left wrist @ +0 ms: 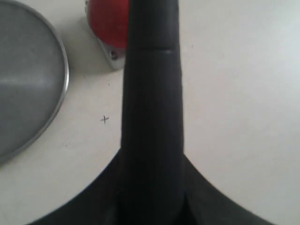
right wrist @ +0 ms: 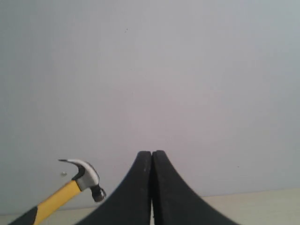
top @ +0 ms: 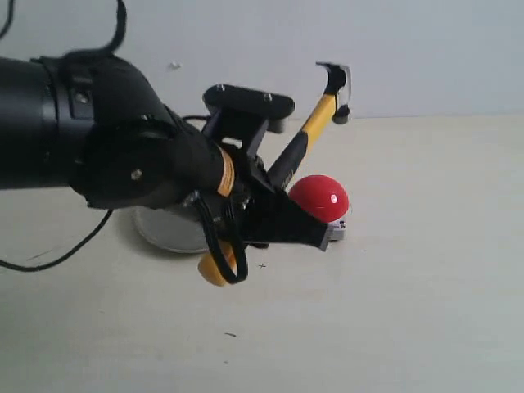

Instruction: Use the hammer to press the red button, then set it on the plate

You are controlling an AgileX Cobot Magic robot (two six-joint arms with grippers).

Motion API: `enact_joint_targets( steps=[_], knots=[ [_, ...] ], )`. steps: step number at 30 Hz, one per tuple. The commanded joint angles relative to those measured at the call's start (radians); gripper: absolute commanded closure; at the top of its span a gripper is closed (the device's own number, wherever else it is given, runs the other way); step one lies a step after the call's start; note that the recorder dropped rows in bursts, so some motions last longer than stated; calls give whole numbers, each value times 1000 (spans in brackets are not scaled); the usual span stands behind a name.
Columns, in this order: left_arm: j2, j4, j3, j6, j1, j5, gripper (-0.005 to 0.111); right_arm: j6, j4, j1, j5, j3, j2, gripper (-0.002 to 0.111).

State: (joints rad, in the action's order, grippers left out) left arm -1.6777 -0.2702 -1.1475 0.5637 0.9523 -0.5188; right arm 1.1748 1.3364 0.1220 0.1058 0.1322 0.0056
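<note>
The left gripper (top: 311, 229) clamps the hammer (top: 315, 123) by its black grip, head raised above and beyond the red button (top: 319, 198) just under its fingertips, likely poised to press down, with the plate (top: 164, 233) close at its side; the right gripper (right wrist: 152, 155), pinched together on nothing, hangs clear.

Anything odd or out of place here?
Nothing stands out. The hammer is tilted head-up in the left gripper, the red button sits upright on its base, and the plate lies flat beside it. No spill or damage visible.
</note>
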Motion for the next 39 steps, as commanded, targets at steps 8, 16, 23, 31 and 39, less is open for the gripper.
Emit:
enact_joint_targets(
  steps=[8, 16, 23, 31, 39],
  knots=[
    [58, -125, -119, 27, 2, -12, 107, 0, -8, -6, -1, -4, -6, 108],
    [-262, -89, -94, 76, -54, -3, 107, 0, -8, -6, -1, -4, -6, 108],
    [-6, -100, -205, 17, -68, -5, 107, 0, -8, -6, -1, -4, -6, 108],
    [94, 48, -142, -91, -139, 17, 107, 0, -8, -6, -1, -4, -6, 108],
    [108, 447, 136, -347, -245, 334, 107, 0, -8, -6, -1, -4, -6, 108]
  ],
)
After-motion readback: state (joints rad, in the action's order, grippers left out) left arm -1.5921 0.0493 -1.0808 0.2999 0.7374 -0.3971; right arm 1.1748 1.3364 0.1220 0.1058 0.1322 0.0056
